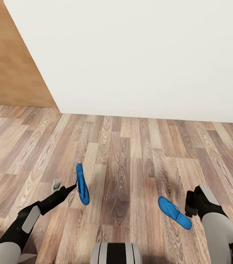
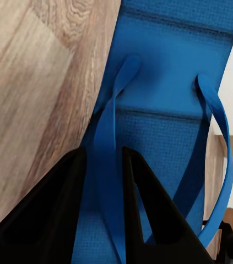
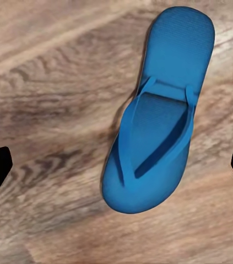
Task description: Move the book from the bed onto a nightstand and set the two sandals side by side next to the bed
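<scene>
Carrying one blue sandal [image 1: 82, 184] edge-up off the wood floor [image 1: 131, 154], strap pinched in clenched left gripper [image 1: 72, 187]. Second sandal [image 1: 174, 212] flat on floor beside right gripper [image 3: 116, 165], fingers spread wide. Best lowered level, alongside, toes matching, before letting go.

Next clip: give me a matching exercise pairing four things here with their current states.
1. left gripper
2. right gripper
3. left sandal
4. right sandal

A. open, empty, above a sandal
B. lying flat on the floor
C. shut on a strap
D. hanging on edge, off the floor

Pairs: 1-C, 2-A, 3-D, 4-B
</scene>
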Motion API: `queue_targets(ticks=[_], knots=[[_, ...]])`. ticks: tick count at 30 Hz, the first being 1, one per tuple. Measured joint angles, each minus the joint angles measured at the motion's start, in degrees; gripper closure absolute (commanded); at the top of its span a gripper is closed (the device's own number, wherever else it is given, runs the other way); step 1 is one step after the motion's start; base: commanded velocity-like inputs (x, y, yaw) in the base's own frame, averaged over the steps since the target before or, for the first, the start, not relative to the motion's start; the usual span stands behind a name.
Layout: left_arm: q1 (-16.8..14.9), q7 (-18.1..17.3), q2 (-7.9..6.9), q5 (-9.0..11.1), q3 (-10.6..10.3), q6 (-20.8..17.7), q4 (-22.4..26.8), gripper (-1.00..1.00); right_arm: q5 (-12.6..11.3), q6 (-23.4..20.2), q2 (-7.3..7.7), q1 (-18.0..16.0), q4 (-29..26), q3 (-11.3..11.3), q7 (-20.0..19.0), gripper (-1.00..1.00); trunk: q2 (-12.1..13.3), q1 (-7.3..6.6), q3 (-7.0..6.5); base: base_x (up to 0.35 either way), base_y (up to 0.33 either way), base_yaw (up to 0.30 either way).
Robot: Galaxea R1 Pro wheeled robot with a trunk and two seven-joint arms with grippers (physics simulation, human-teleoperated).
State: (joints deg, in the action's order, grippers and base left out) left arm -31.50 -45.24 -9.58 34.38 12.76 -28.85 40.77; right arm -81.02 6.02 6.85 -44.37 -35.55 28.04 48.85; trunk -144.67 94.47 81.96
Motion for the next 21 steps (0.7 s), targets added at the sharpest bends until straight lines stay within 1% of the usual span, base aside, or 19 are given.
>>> queue_targets(ticks=[13, 21], knots=[[-0.01, 0.0, 0.0, 0.02, 0.0, 0.0, 0.08, 1.0, 0.08, -0.11, 0.0, 0.07, 0.0, 0.07, 0.01, -1.0, -0.17, 0.33, 2.88, 0.0, 0.0, 0.0], [0.01, 0.0, 0.0, 0.17, 0.09, -0.04, 0.01, 1.0, 0.09, -0.11, 0.01, 0.08, 0.0, 0.05, -0.04, -1.0, -0.18, 0.33, 2.89, 0.0, 0.0, 0.0]])
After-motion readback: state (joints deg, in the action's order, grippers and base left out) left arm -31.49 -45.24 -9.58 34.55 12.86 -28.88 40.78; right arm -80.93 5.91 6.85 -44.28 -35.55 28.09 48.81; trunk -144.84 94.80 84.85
